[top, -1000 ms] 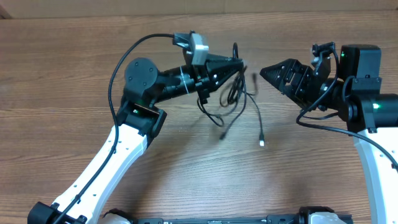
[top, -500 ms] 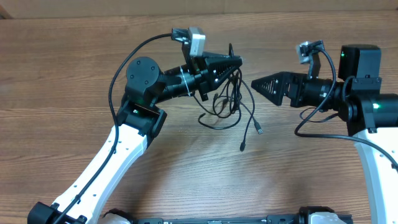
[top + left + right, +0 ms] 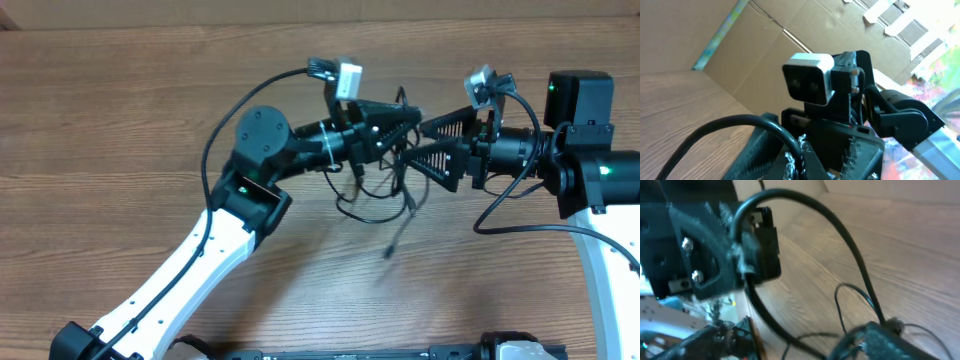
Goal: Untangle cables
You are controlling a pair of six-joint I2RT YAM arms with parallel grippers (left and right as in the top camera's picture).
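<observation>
The cables (image 3: 375,205) are a bundle of thin black cords that hangs in loops above the table. One plug end (image 3: 390,248) dangles low and is blurred. My left gripper (image 3: 408,122) is shut on the top of the bundle. My right gripper (image 3: 422,145) faces it from the right and is open. Both fingertips are below the left gripper's tip, with strands between them. In the right wrist view, thin strands of the cables (image 3: 838,311) cross in front of my right gripper (image 3: 810,347). A thicker black wire (image 3: 840,230) arcs overhead there.
The brown wooden table (image 3: 120,110) runs all round the arms. A cardboard wall (image 3: 740,45) stands behind it. The right wrist's white camera (image 3: 807,82) fills the centre of the left wrist view, so the two wrists are very close together.
My left arm has carried the bundle to the right. My right gripper has turned and moved left until its fingers straddle the cables, and they have narrowed a little. The hanging ends have swung.
</observation>
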